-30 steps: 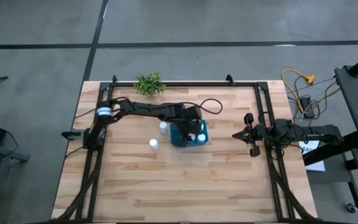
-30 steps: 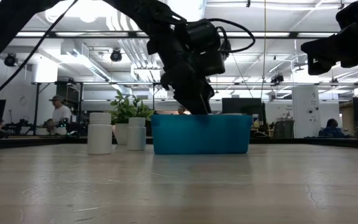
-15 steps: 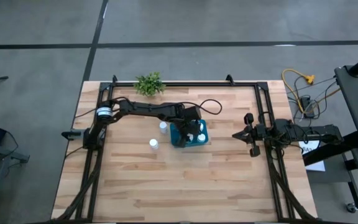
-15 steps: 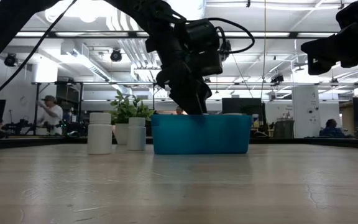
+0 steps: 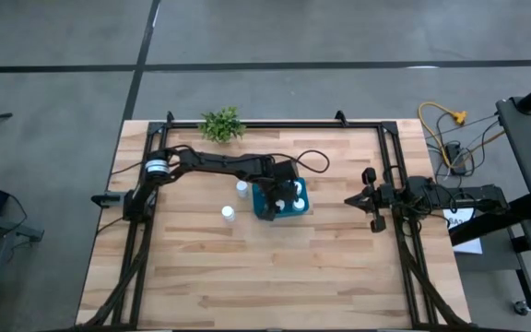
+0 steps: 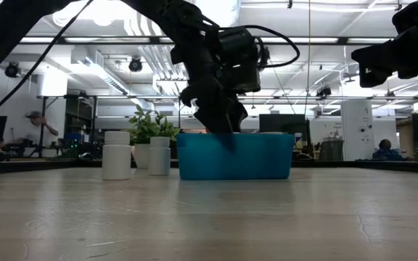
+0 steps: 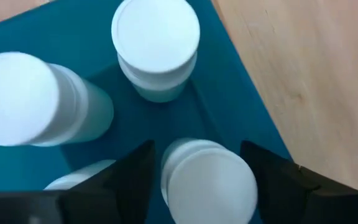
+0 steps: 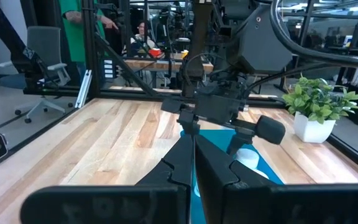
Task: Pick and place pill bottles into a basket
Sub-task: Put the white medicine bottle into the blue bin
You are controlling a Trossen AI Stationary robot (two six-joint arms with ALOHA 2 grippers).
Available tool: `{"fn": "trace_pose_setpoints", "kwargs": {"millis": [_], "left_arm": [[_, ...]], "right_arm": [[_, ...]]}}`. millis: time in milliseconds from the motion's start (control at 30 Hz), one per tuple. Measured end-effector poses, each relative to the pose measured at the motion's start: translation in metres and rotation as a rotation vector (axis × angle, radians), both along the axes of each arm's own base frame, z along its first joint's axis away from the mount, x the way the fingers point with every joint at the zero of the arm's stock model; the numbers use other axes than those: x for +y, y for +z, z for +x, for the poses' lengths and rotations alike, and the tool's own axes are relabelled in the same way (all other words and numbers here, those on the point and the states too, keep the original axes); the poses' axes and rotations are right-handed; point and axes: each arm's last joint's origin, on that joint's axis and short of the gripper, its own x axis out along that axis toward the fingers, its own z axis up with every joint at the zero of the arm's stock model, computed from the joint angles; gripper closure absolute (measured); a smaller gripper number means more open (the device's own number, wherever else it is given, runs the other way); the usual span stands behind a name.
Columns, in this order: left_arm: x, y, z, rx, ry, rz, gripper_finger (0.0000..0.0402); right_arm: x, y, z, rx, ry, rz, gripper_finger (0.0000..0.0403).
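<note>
The teal basket (image 5: 267, 208) stands mid-table with my left gripper (image 5: 278, 190) lowered into it. In the left wrist view the left gripper (image 7: 196, 149) is open, its fingers (image 7: 129, 171) either side of a white pill bottle (image 7: 211, 185) that stands on the basket floor (image 7: 222, 99). Two more bottles (image 7: 157, 46) (image 7: 36, 99) stand upright inside, and part of another (image 7: 82, 174) shows. Outside the basket, two bottles (image 5: 241, 188) (image 5: 228, 213) stand to its left, also seen in the low view (image 6: 116, 154) (image 6: 159, 156). My right gripper (image 5: 373, 203) waits shut at the table's right side.
A small green plant (image 5: 221, 124) in a white pot sits at the table's far edge. A black metal frame (image 5: 394, 157) runs round the table. Cables (image 5: 445, 129) lie off the right side. People show in the room behind.
The left gripper's fingers have spread apart inside the basket, letting go of the bottle between them. The right arm has not moved.
</note>
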Motion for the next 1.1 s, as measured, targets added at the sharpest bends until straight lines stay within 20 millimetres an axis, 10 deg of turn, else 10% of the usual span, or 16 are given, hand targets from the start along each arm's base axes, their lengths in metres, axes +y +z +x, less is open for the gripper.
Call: {"fn": "trace_pose_setpoints", "kwargs": {"millis": [1100], "left_arm": [[-0.006, 0.034, 0.003, 0.003, -0.014, 0.022, 0.0159]], "right_arm": [[0.000, 0.000, 0.000, 0.003, 0.000, -0.004, 0.0394]]}}
